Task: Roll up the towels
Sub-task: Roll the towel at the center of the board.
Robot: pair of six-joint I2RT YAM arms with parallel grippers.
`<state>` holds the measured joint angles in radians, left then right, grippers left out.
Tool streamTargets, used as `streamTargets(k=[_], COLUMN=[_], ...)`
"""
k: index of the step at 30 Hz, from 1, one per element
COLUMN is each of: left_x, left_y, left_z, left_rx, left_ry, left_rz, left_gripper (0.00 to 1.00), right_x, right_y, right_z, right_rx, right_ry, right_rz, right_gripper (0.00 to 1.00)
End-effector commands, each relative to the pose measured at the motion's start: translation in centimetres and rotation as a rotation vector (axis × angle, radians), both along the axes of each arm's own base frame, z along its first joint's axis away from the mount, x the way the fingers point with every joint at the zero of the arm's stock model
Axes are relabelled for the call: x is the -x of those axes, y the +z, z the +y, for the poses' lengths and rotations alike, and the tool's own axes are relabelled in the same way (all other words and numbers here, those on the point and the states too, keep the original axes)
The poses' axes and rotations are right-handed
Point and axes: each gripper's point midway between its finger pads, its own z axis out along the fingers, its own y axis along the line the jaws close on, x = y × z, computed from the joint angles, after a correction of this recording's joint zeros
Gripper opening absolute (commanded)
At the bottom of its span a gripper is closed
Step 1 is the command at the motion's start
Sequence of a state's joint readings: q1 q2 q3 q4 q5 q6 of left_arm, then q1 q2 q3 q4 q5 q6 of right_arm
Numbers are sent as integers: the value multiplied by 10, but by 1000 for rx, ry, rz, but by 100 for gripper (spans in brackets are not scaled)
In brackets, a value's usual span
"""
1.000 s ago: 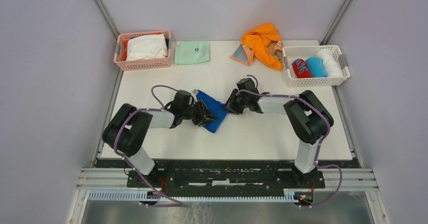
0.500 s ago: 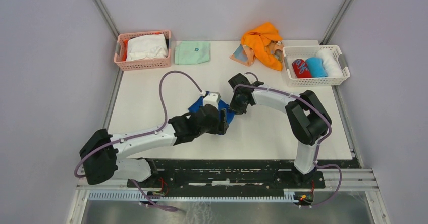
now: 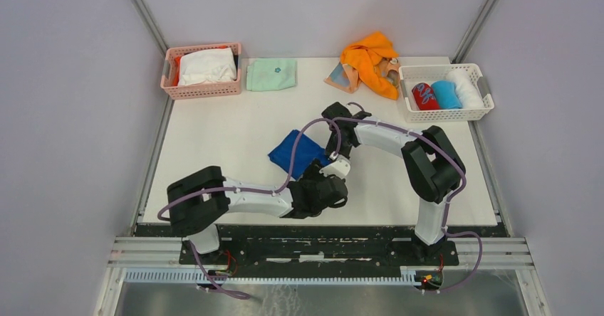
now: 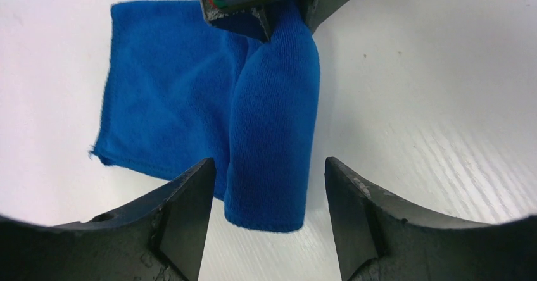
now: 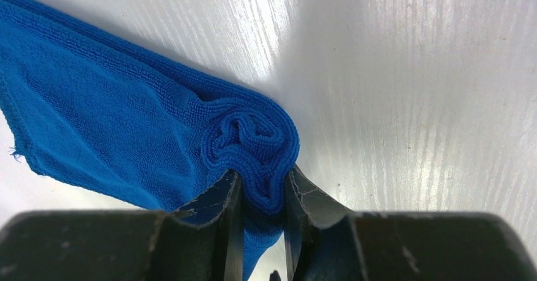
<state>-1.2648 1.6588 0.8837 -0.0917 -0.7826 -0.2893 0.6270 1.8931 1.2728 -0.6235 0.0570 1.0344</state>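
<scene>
The blue towel [image 3: 295, 152] lies in the middle of the white tabletop [image 3: 214, 159], one long edge wound into a thick roll [image 4: 272, 123] and the rest spread flat beside it. The right arm [image 3: 384, 137] reaches in from the right side. The right jaws are clamped narrowly on the far end of that roll, and the spiral of cloth [image 5: 250, 142] bulges just above their fingers [image 5: 215, 211]. The left arm [image 3: 249, 198] stretches low along the near edge. The left jaws stand wide apart, their fingers [image 4: 183, 218] on either side of the roll's near end and touching nothing. At the back, the orange towel [image 3: 367, 56] sits heaped, partly over the peach towel [image 3: 340, 80]. A folded mint-green cloth [image 3: 271, 74] lies further left, next to a pink basket [image 3: 203, 92] holding white cloth [image 3: 206, 65]. At the right, a white basket [image 3: 445, 113] holds three rolled cloths: red patterned [image 3: 425, 95], light blue [image 3: 447, 94] and white [image 3: 466, 88].
</scene>
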Motion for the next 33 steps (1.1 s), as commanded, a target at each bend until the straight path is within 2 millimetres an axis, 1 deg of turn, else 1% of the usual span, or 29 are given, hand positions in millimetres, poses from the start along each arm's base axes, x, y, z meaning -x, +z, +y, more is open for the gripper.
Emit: streamTargets(k=[1, 8, 10, 12, 14, 16, 18, 20, 22, 26, 27, 28, 33], left_x=[-18, -14, -15, -17, -19, -21, -24, -26, -23, -13, -12, -11, -15], left_y=[24, 7, -1, -13, -24, -32, -37, -38, -35, -31, -26, -26, -23], left_z=[-22, -39, -38, -36, -32, -26, -18, -13, -13, -19, -21, -21, -11], left_rx=[-29, -146, -176, -218, -235, -230, -210, -178, -127, 31, 85, 132, 367], left_ry=[-23, -78, -75, -66, -48, -24, -1, 9, 3, -39, -45, -47, -20], left_rz=[-170, -221, -220, -205, -172, -135, -95, -57, -22, 119, 156, 202, 416], left_gripper=[70, 70, 70, 69, 66, 60, 50, 38, 29, 21, 19, 18, 16], right_x=[21, 21, 20, 21, 21, 22, 22, 17, 13, 1, -2, -5, -15], right_y=[-21, -23, -22, -22, -22, -21, -18, -12, -6, 13, 19, 24, 50], right_z=[-33, -32, -31, -30, -30, -30, -30, -27, -25, -19, -17, -18, -14], right_rx=[137, 110, 102, 95, 90, 84, 64, 22, -19, -128, -157, -181, -311], right_ry=[-22, -28, -27, -22, -19, -17, -21, -24, -22, -11, -8, -10, -5], right_rz=[105, 117, 116, 119, 121, 120, 111, 79, 53, -24, -49, -69, -184], right_gripper=[23, 23, 24, 23, 23, 23, 23, 23, 24, 33, 36, 40, 59])
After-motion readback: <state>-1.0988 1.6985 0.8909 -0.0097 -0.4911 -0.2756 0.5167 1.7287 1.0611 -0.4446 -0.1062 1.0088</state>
